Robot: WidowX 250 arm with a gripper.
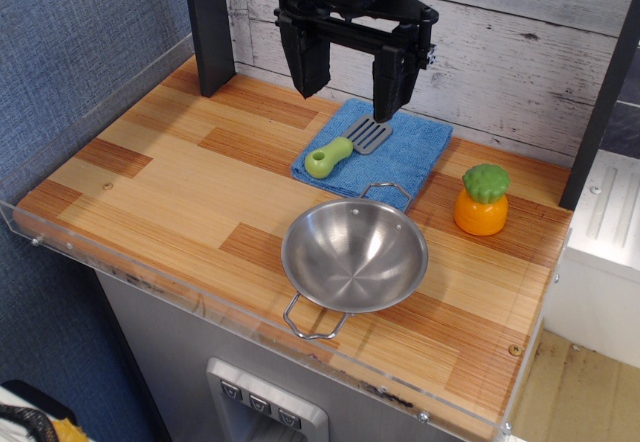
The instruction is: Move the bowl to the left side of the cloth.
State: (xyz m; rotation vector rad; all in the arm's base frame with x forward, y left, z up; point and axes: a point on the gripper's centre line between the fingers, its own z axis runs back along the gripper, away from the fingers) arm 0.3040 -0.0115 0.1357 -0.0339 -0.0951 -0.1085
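Whitewashed planks back a wood-striped bench [180, 177] edged with a clear acrylic lip, a blue textured wall rising on the left. On it the stainless-steel bowl [355, 255] sits upright and empty near the front edge, just in front of the blue cloth [405, 157], its rear wire handle [385, 191] reaching the cloth's front border and its other handle [312, 320] pointing toward the bench's front edge. A green-handled grey spatula [345, 148] lies diagonally on the cloth, and an orange toy fruit with a green top [481, 201] stands to the right, apart from both. The gripper [352, 74] hangs above the rear of the cloth, well clear of the bowl, its 2 black fingers [391, 84] spread wide and holding nothing. The bowl looks rigid, thin-walled and fairly light, with a polished surface that would likely slip under a pinch on the curved side. The rim is probably the surest hold, 1 finger inside and 1 outside; the thin loop handles offer a second choice but may let the bowl swing. Bare bench to the left of the cloth gives ample room to set it down.
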